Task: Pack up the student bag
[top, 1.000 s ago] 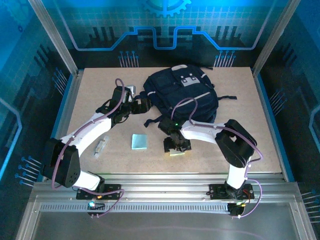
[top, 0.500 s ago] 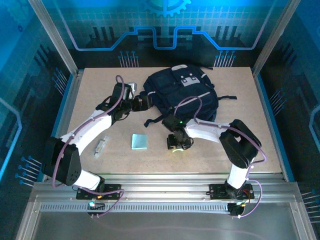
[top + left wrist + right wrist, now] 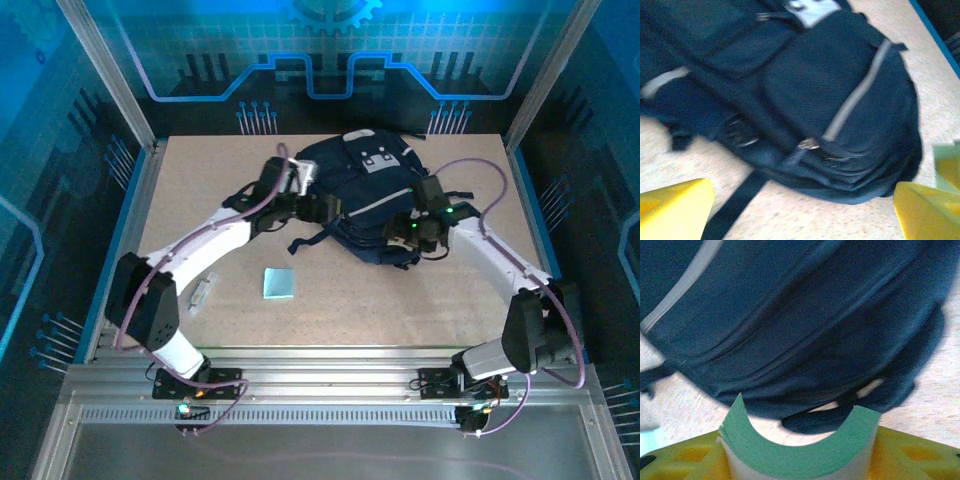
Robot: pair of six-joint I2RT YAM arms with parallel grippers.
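The student bag [image 3: 365, 190] lies at the back middle of the table, dark navy with grey stripes and a pale patch. My left gripper [image 3: 322, 207] hovers at its near left edge, open, yellow fingers [image 3: 670, 210] spread wide over a black strap [image 3: 735, 205] and bare table; a zipper pull [image 3: 809, 145] shows on the student bag [image 3: 815, 90]. My right gripper [image 3: 405, 233] is at the bag's near right edge, shut on a bowed green pad [image 3: 800, 450]. The student bag [image 3: 805, 315] lies just past the pad.
A light blue square pad [image 3: 280, 283] lies on the table [image 3: 480, 300] in front of the bag. A small clear item [image 3: 201, 294] rests further left. Bag straps [image 3: 310, 240] trail toward the front. Metal posts and blue side rails frame the table.
My right gripper lifted the green pad off the table's front middle and carried it back to the bag's near right edge. My left gripper moved right along the bag's near edge.
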